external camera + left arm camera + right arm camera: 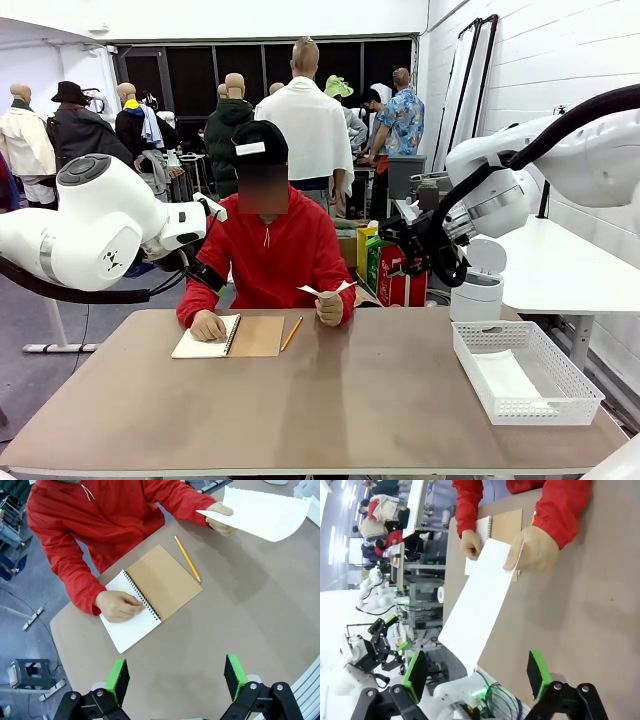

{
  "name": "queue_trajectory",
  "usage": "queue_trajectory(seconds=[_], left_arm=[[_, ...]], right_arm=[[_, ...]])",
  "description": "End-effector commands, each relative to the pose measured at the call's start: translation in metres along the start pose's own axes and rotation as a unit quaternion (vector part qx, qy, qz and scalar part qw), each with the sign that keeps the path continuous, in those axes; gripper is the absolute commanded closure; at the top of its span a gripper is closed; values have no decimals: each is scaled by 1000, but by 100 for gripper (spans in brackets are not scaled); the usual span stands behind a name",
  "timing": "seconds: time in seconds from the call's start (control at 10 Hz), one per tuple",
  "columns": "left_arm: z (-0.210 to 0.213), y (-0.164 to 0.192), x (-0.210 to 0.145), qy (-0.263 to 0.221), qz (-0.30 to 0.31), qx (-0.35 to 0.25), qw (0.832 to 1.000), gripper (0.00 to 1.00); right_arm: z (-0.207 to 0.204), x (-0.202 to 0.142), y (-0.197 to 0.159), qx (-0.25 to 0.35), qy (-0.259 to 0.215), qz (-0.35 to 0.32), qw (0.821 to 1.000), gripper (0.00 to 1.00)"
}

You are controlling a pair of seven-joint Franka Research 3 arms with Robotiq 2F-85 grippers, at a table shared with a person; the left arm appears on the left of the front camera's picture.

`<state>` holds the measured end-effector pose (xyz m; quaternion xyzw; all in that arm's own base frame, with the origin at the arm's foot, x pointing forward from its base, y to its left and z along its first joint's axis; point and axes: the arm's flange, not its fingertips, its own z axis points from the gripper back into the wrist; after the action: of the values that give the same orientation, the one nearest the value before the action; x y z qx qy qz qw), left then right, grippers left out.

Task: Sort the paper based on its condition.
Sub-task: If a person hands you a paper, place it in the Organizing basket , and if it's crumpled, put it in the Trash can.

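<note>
Paper (475, 605) hangs from the person's hand (532, 550); right gripper (477, 675) and left gripper (177, 677) both gape empty. Closing off-centre could crumple the limp sheet.

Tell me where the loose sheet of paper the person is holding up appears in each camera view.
Front view: sheet, centre, in the person's raised hand above the table's far edge.
Left wrist view: upper right, pinched at its left corner.
Right wrist view: centre, slanting down toward the open right gripper.
Shared landmark: spiral notebook.
</note>
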<state>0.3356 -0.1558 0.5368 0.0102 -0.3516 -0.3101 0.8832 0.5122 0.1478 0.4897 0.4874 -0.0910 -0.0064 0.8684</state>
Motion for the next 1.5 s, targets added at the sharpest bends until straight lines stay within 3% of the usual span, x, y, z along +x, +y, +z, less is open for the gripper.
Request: queue_trajectory(seconds=[0.0, 0.2, 0.6, 1.4], left_arm=[[0, 0, -1, 1, -2, 0, 1000, 0], [0, 0, -1, 1, -2, 0, 1000, 0], [0, 0, -1, 1, -2, 0, 1000, 0], [0, 0, -1, 1, -2, 0, 1000, 0]], right_arm=[[-8, 22, -5, 15, 17, -38, 999, 0], [-22, 35, -14, 24, 53, -68, 996, 0], [-48, 31, -23, 13, 149, -102, 984, 0], [-86, 41, -36, 55, 249, -167, 952, 0]])
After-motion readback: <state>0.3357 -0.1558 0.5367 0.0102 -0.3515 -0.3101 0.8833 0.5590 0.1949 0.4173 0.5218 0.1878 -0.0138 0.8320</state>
